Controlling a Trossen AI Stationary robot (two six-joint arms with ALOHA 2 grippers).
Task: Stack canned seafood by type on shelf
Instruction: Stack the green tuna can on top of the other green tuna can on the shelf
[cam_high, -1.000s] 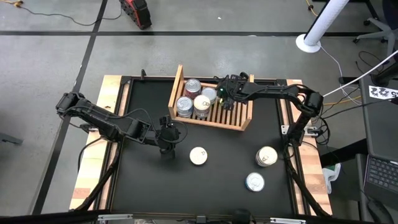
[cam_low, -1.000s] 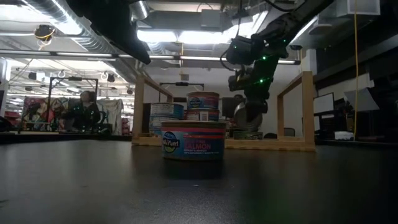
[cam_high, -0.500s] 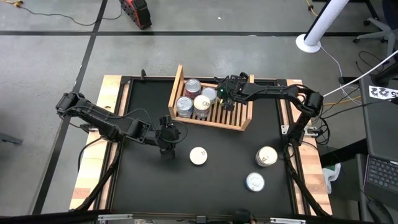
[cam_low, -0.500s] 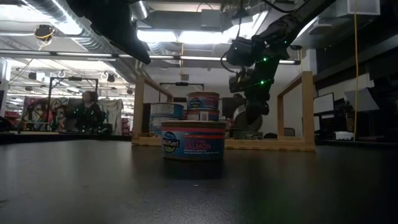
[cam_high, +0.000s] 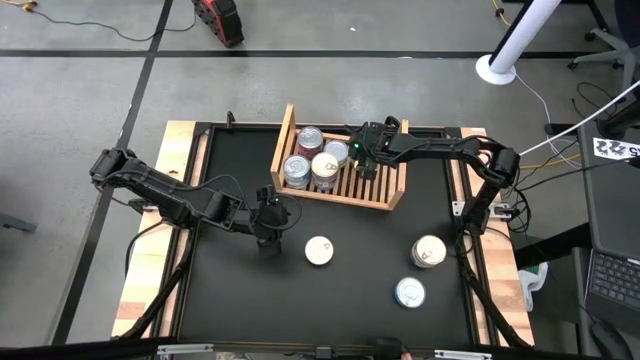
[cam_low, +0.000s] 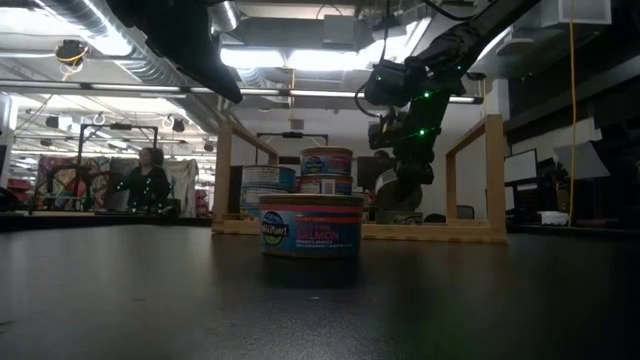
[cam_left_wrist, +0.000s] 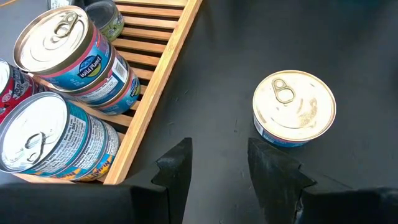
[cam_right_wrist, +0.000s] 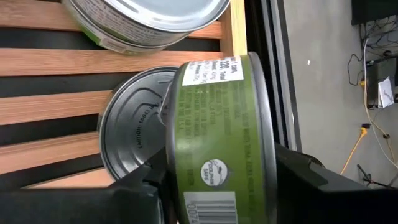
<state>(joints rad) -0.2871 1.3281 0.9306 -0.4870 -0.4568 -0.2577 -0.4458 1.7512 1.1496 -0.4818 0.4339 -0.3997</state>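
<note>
The wooden shelf (cam_high: 385, 190) lies at the table's far side, and stacks of tins (cam_high: 312, 160) stand on its slats at the left end. My right gripper (cam_high: 362, 158) is low over the shelf's right half, shut on a green-labelled tin (cam_right_wrist: 217, 143) turned on its edge. Right behind that tin, a grey-ended tin (cam_right_wrist: 127, 124) lies flat on the slats. My left gripper (cam_left_wrist: 217, 165) hovers open over the black table, near a tin (cam_left_wrist: 293, 109) that stands on its base. Two more tins (cam_high: 428, 251) (cam_high: 410, 292) stand toward the near right. My right gripper pinches the green-labelled tin between its two fingers (cam_right_wrist: 140, 190), one on each flat end, so the label wall (cam_right_wrist: 214, 99) faces the wrist camera. It comes from above, pointing down into the shelf. Whether the tin touches the tin behind it, I cannot tell.
The shelf's raised boards (cam_high: 284, 135) stand at its left and right ends. A second green tin (cam_right_wrist: 149, 18) lies farther along the slats. The black table has free room at its left half. A person (cam_low: 150, 180) shows in the room behind.
</note>
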